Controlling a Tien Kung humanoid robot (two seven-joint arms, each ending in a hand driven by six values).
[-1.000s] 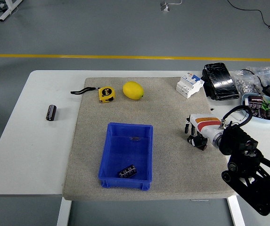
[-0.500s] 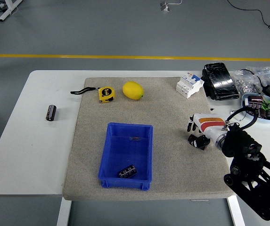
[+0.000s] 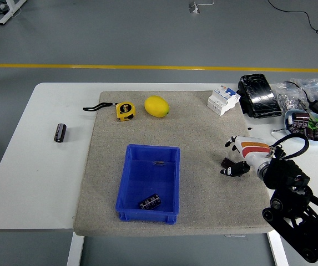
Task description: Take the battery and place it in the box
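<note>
The right robot hand [image 3: 235, 157] hangs over the right part of the grey mat [image 3: 197, 133], well apart from the blue box [image 3: 170, 183]; its fingers look loosely curled with a third battery between them, though they are small and dark here, so that reading is not certain. The left arm is out of view.

One battery [image 3: 151, 201], a dark cylinder, lies inside the blue box near its front wall. A second battery [image 3: 61, 132] lies on the bare white desk [image 3: 36, 166] at the far left, off the mat and well apart from the box.

If that second battery is the one wanted, the risk is reach: it sits on the opposite side from the right robot hand, with the box between. A long stretch across could drag the arm over the box rim and shift it. A round battery lying on its side on a smooth desk may also roll away under a poor pinch. The yellow tape measure [image 3: 125, 111] and its black strap, and the lemon [image 3: 156, 106], lie farther back and seem out of the way.

The tape measure carries dark print on its face, too small to read. The white circuit breaker [image 3: 223, 100] has blue markings, also illegible.
</note>
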